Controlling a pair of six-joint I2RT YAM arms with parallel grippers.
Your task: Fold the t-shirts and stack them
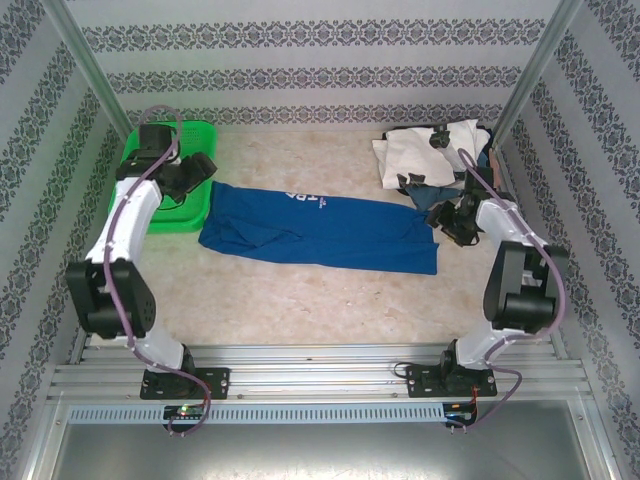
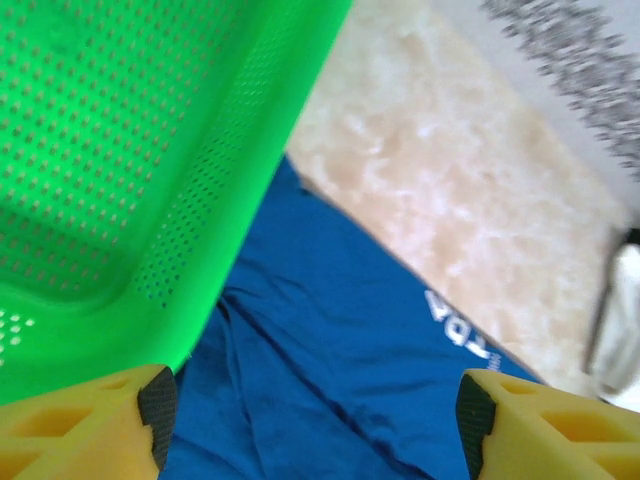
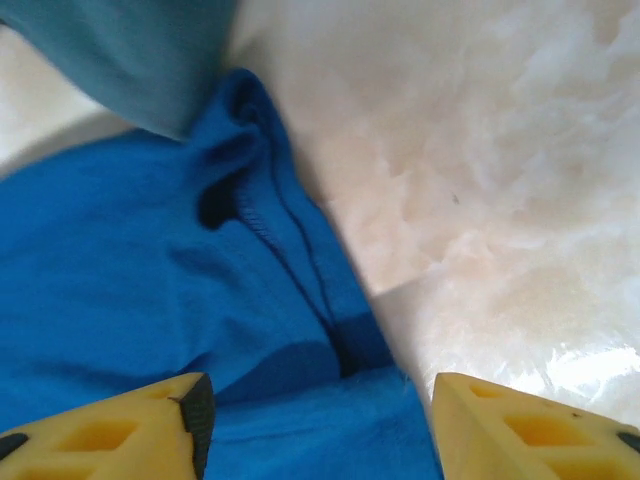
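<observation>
Currently spread apart near opposite ends of the royal-blue t-shirt (image 1: 320,232) — left gripper (image 2: 312,420), right gripper (image 3: 322,425) — clamping nothing.

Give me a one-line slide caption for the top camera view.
Royal-blue t-shirt laid out as a long strip on the table, green basket back left, white t-shirt heaped back right.

Both wrists pitched down, I've got the jaws wide apart on each side. Left gripper (image 1: 203,173): yellow fingers (image 2: 85,425) spread to either edge of its wrist view, dark pads facing inward. Right gripper (image 1: 445,220): fingers (image 3: 110,430) spread the same way. Left arm (image 1: 125,215) reaches further forward than right arm (image 1: 520,270), which is folded back.
</observation>
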